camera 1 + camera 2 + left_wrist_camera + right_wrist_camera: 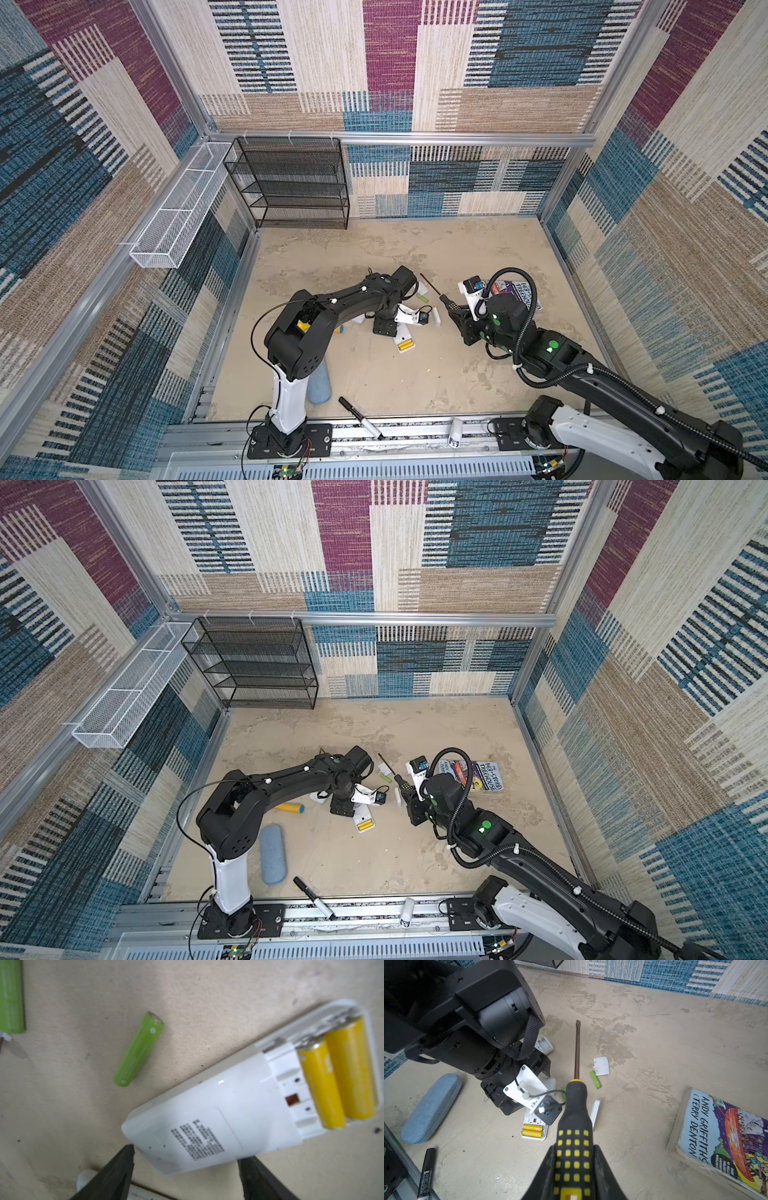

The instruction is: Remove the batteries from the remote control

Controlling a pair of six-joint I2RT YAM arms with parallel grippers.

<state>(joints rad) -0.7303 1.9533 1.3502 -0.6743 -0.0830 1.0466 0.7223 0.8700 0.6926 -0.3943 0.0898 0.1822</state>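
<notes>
Remote control (pixel 207 1126), open compartment holding two yellow batteries (pixel 321 1084), green battery (pixel 138 1049) alongside

A blue glasses case (pixel 273 853), a black marker (pixel 313 897) and a paperback (pixel 473 775) are just lying around the surface (pixel 415 854), well apart.

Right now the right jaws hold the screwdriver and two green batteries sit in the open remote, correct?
No: the two batteries in the open remote are yellow, per the left wrist view; a green one lies loose beside it. Right jaws do hold the screwdriver.
</notes>
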